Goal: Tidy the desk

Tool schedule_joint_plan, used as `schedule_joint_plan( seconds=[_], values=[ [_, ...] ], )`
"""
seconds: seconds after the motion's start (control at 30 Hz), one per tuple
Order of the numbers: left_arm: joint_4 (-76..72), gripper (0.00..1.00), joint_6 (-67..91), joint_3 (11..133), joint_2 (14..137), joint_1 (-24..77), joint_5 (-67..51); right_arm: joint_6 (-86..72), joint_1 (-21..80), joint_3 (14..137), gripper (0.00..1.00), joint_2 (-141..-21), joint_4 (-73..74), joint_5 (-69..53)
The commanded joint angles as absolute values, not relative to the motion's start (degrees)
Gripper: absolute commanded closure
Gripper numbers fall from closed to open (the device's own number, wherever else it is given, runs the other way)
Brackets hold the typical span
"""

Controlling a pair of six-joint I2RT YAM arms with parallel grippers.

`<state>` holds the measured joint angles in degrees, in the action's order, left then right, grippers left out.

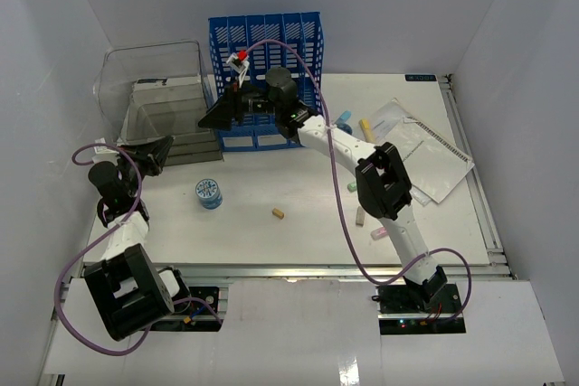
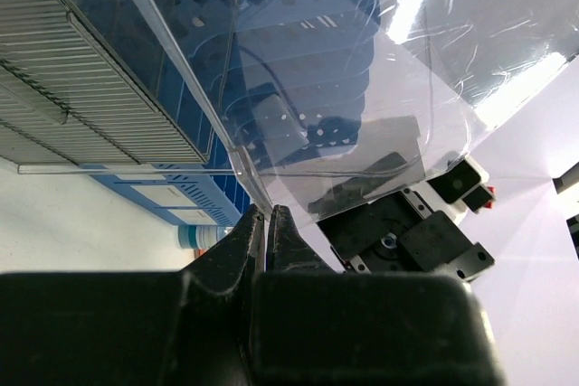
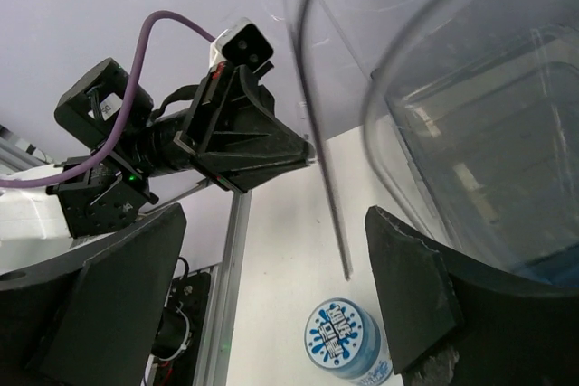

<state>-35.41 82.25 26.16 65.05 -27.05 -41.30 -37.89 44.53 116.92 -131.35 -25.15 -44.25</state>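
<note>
On the white desk point(image 1: 298, 232) a clear plastic box point(image 1: 154, 97) stands at the back left, with a metal mesh tray point(image 2: 63, 88) showing through its clear wall. My left gripper point(image 1: 156, 153) point(image 2: 265, 215) is shut on the thin edge of the box's clear front panel point(image 2: 362, 106). From the right, my right gripper point(image 1: 222, 115) point(image 3: 271, 296) stands open. That panel's edge point(image 3: 327, 196) hangs between its fingers and touches neither of them. The right wrist view also shows the left gripper point(image 3: 308, 149) pinching the same panel.
A blue slotted file rack point(image 1: 267, 51) stands behind the right gripper. A small blue-and-white can point(image 1: 209, 193) point(image 3: 348, 343) sits upright under the grippers, with a small tan piece point(image 1: 279, 213) to its right. Papers and a notebook point(image 1: 425, 151) and a few small markers point(image 1: 366, 128) lie at the right.
</note>
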Motion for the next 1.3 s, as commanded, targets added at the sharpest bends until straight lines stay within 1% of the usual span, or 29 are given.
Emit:
schedule_joint_plan(
  seconds=[0.0, 0.07, 0.17, 0.3, 0.37, 0.4, 0.43, 0.47, 0.53, 0.57, 0.6, 0.7, 0.83, 0.97, 1.07, 1.17, 1.27],
  values=[
    [-34.0, 1.0, 79.45, 28.49, 62.4, -26.89, -45.17, -35.95, 46.85, 119.88, 0.16, -132.01, -27.78, -40.6],
    [-33.74, 1.0, 79.19, 28.74, 62.32, -26.89, -45.26, -35.95, 47.11, 119.87, 0.21, -132.0, -27.79, -40.36],
    [-33.22, 1.0, 78.83, 28.91, 62.32, -26.81, -45.35, -36.14, 47.38, 119.25, 0.34, -131.46, -28.6, -41.43],
    [-32.57, 0.99, 77.98, 29.1, 62.9, -26.86, -45.35, -37.59, 47.43, 118.33, 0.57, -130.05, -30.09, -43.53],
    [-31.62, 0.92, 76.89, 29.72, 63.14, -26.89, -45.49, -38.18, 47.46, 118.1, 0.64, -129.45, -30.41, -43.67],
    [-29.75, 0.85, 75.9, 30.65, 63.33, -26.89, -45.78, -38.37, 47.46, 117.96, 0.69, -128.93, -30.41, -43.63],
    [-27.97, 0.77, 74.33, 31.53, 63.43, -26.89, -45.99, -38.61, 47.43, 117.86, 0.73, -128.51, -30.41, -43.51],
    [-25.79, 0.66, 71.71, 32.4, 63.28, -26.89, -46.05, -38.89, 47.37, 117.88, 0.76, -128.21, -30.41, -43.26],
    [-19.18, 0.48, 66.91, 35.37, 62.18, -26.89, -46.0, -39.26, 47.42, 117.95, 0.79, -127.47, -30.41, -42.79],
    [-16.63, 0.41, 64.12, 36.96, 61.24, -26.89, -46.06, -39.56, 47.43, 117.98, 0.81, -127.17, -30.41, -42.53],
    [-13.93, 0.38, 61.15, 38.14, 60.45, -26.89, -46.22, -39.88, 47.38, 118.03, 0.82, -126.85, -30.41, -42.21],
    [-5.04, 0.36, 50.73, 40.94, 58.25, -26.82, -46.33, -41.15, 47.36, 118.19, 0.84, -126.11, -30.79, -41.11],
    [3.33, 0.35, 44.5, 40.44, 54.07, -26.44, -45.62, -43.76, 47.29, 118.12, 0.85, -125.29, -31.65, -40.78],
    [10.26, 0.29, 39.4, 39.19, 49.78, -25.81, -44.1, -46.34, 47.28, 119.49, 0.86, -124.17, -32.17, -39.61],
    [12.45, 0.28, 37.05, 38.72, 47.85, -24.39, -43.51, -47.22, 47.27, 121.31, 0.87, -123.61, -32.17, -38.57],
    [13.07, 0.22, 36.13, 38.29, 46.87, -23.49, -44.36, -47.49, 47.2, 122.66, 0.87, -123.37, -32.08, -37.77],
    [14.53, 0.21, 36.3, 37.99, 46.09, -22.98, -43.7, -47.99, 46.99, 123.24, 0.87, -123.26, -32.08, -37.58]
  ],
)
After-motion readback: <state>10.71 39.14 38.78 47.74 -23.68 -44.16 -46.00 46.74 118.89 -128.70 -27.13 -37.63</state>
